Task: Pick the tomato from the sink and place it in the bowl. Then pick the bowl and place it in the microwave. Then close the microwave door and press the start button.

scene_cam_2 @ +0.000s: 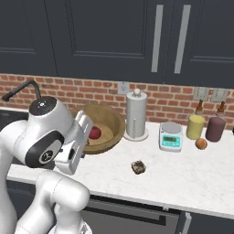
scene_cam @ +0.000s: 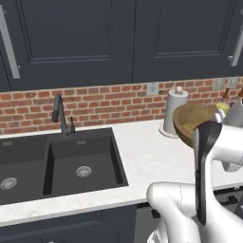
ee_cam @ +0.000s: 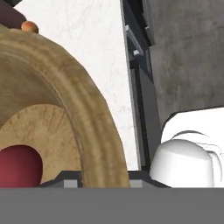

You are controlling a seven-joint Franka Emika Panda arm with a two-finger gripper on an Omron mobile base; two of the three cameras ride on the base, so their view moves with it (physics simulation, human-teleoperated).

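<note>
While the arm hangs over the white worktop (scene_cam_2: 183, 183), the biggest thing around is the sink (scene_cam: 57, 166), a dark double basin set into the worktop's left end under the brick wall, with a slim black faucet (scene_cam: 59, 114) at its back edge. Both basins look bare apart from the round drains.

Next in size is the bowl (scene_cam_2: 107, 128), a wide wooden one. It's tipped up off the worktop with its inside facing the right base camera, right by the robot's hand, just left of the paper towel roll (scene_cam_2: 136, 114) that stands near the back edge. In the hand view the bowl's thick rim runs down between the fingers (ee_cam: 105, 181), so they look clamped on the rim, one side inside and one outside.

Further right along the back edge there's a small kitchen scale (scene_cam_2: 171, 136), a yellow bottle (scene_cam_2: 195, 125) and a dark red bottle (scene_cam_2: 215, 128), with a little orange-brown ball (scene_cam_2: 200, 143) in front of them. A small brown lump (scene_cam_2: 138, 167) lies out in the middle of the worktop.

Smallest task item: the tomato (scene_cam_2: 94, 133), glossy red, sitting inside the bowl on its flat bottom.
</note>
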